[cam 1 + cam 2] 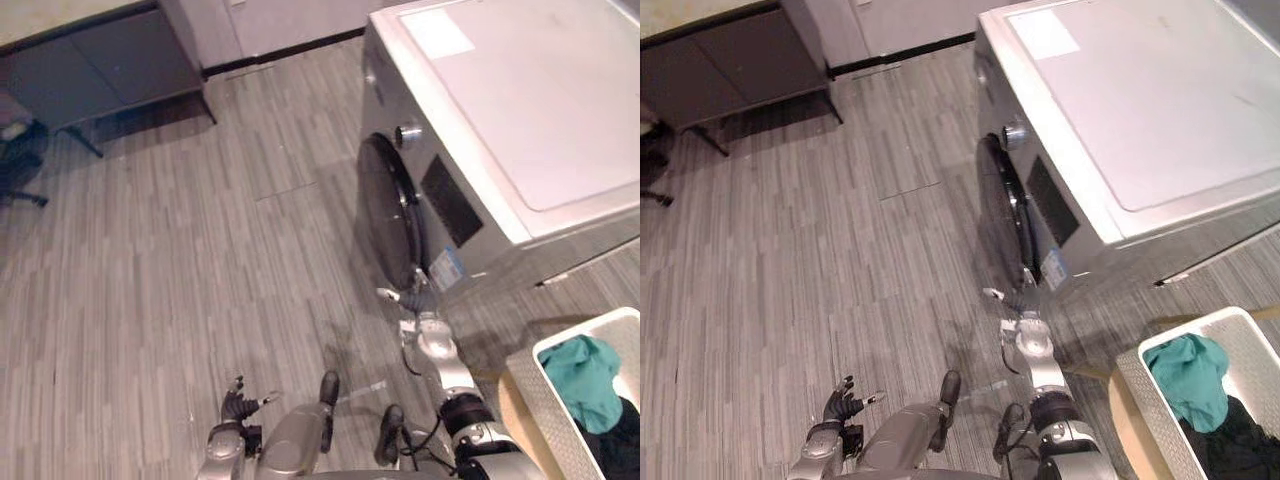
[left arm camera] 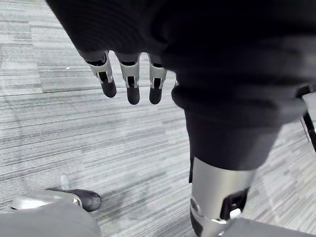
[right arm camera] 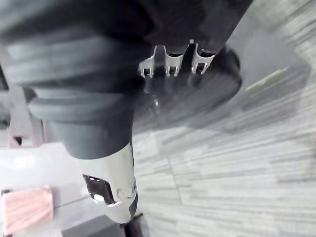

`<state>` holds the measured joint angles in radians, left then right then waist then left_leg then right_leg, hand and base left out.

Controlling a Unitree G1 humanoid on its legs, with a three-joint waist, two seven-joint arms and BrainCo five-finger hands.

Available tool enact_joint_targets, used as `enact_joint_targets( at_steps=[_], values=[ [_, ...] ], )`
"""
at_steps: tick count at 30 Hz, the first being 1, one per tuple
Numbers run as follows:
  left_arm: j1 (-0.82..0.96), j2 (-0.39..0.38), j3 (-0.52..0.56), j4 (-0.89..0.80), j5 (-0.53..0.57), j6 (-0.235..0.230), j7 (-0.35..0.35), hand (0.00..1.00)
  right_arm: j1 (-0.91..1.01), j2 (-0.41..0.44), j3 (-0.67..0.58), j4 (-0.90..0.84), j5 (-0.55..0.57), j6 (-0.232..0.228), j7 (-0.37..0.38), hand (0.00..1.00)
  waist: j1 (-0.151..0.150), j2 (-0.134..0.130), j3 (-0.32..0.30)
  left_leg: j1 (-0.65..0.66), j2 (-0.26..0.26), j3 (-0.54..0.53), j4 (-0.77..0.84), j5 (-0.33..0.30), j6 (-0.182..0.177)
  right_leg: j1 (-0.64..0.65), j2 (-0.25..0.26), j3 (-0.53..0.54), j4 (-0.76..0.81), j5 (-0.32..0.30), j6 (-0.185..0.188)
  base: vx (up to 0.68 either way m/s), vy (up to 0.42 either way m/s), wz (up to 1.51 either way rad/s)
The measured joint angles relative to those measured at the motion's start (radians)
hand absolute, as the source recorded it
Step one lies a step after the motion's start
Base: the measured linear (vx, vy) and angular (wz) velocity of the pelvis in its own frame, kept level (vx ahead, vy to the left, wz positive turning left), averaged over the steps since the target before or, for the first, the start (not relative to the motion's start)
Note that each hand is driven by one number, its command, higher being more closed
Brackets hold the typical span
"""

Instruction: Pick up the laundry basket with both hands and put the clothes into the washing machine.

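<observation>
The silver washing machine stands at the right, its dark round door shut and facing left. My right hand is raised to the door's lower rim, thumb out to the left, fingers straight and open; the right wrist view shows its fingers against the dark door glass. A white laundry basket sits at the lower right, holding a teal garment and black clothes. Neither hand touches it. My left hand hangs low at the bottom left over the floor, its straight fingers open and holding nothing.
The basket rests on a tan round stand beside the machine. A dark cabinet lines the far left wall, with an office chair at the left edge. Grey plank floor lies open in front of the door.
</observation>
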<state>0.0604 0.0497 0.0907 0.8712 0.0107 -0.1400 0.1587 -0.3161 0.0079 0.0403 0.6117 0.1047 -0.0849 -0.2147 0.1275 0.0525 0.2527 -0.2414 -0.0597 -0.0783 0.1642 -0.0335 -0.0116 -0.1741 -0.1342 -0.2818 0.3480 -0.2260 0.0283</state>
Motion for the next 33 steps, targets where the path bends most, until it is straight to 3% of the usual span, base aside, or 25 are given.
enact_joint_targets(
  at_steps=[5,12,18,22,28,33],
  values=[
    [-0.001,-0.002,-0.002,-0.01,-0.007,0.0,0.019,0.0,-0.01,0.026,-0.002,-0.017,-0.017,0.0,-0.036,0.0,-0.002,-0.007,0.003,-0.011,-0.011,0.001,0.011,0.007,0.011,-0.005,-0.013,-0.007,0.004,-0.002,0.007,0.1,-0.015,0.07],
    [-0.003,-0.023,-0.01,-0.039,-0.018,-0.004,0.044,0.0,-0.035,0.022,-0.111,-0.139,-0.087,-0.009,-0.193,0.0,-0.002,-0.013,0.006,-0.013,-0.002,0.009,0.011,0.006,0.008,-0.015,-0.009,-0.004,0.016,-0.002,0.007,0.05,-0.069,-0.03],
    [-0.01,-0.045,-0.014,-0.041,-0.019,-0.005,0.046,0.0,-0.028,0.029,-0.116,-0.206,-0.135,0.0,-0.223,0.0,-0.002,-0.013,0.006,-0.031,0.009,0.017,0.009,0.004,0.006,-0.041,-0.002,-0.002,0.026,-0.005,0.005,-0.03,-0.061,-0.03],
    [-0.014,-0.046,-0.021,-0.037,-0.019,-0.005,0.055,0.0,0.021,0.049,-0.115,-0.298,-0.24,0.005,-0.264,0.0,0.002,-0.014,0.007,-0.031,0.007,0.019,-0.001,0.004,0.007,-0.043,-0.004,-0.001,0.025,-0.005,0.005,-0.03,-0.022,0.02],
    [-0.015,-0.042,-0.041,-0.037,-0.019,-0.005,0.064,0.0,0.046,0.053,-0.106,-0.316,-0.271,0.007,-0.267,0.0,-0.001,-0.015,0.008,-0.034,0.006,0.027,-0.016,0.006,0.007,-0.054,-0.005,0.005,0.019,-0.005,0.006,0.0,-0.029,-0.03],
    [-0.038,-0.038,-0.053,-0.038,-0.032,-0.005,0.062,0.0,-0.074,0.01,-0.117,-0.135,-0.15,0.016,-0.223,0.0,-0.001,-0.016,0.033,-0.057,0.007,0.024,-0.008,0.011,0.007,-0.077,-0.005,0.002,0.029,-0.005,0.006,0.02,-0.046,0.01]
  ],
)
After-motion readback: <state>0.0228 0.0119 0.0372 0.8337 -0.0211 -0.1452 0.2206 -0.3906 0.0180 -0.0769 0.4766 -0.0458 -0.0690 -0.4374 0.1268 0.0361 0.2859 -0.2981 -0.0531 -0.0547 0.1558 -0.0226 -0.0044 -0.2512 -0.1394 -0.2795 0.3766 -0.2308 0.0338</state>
